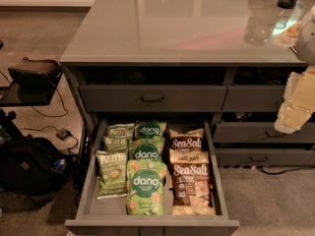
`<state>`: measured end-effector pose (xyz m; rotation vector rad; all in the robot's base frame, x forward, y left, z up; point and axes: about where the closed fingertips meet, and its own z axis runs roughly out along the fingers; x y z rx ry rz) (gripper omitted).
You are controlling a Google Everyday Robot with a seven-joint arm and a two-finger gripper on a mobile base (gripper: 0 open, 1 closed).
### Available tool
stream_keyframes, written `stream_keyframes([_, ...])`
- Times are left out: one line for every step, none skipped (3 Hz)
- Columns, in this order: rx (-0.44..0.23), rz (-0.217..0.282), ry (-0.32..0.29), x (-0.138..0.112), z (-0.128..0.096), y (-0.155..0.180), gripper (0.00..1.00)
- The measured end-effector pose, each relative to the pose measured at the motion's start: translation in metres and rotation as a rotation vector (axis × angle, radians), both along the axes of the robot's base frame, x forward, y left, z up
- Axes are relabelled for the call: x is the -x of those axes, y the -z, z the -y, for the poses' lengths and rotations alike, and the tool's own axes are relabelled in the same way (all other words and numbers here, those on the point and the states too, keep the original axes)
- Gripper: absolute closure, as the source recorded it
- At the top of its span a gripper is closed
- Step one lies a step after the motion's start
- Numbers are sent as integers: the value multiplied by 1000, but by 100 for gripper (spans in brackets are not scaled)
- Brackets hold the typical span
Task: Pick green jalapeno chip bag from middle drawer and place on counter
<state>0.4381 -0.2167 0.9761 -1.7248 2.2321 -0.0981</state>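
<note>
Located bag (111,173) flat in open drawer (147,225), left column, long axis front to back. Noted hand (297,104) raised far right, well apart from bag; its gripper is open

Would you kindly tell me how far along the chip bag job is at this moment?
Done: the middle drawer stands pulled open. In hand: no grasp yet; the gripper hangs at the right edge, above counter height and apart from the drawer. Left: the green jalapeno chip bag lies in the drawer's left column beside the dang bags; grasping, lifting and placing it on the counter remain.
</note>
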Motion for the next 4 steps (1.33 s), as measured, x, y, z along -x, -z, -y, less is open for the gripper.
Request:
stream_keyframes([0,0,0,0,0,0,0])
stream_keyframes([5,-32,-28,5,-4,9,0])
stream_keyframes([-4,-211,-148,28,-28,65,0])
stream_keyframes([-66,-431,-289,63,-64,150,0])
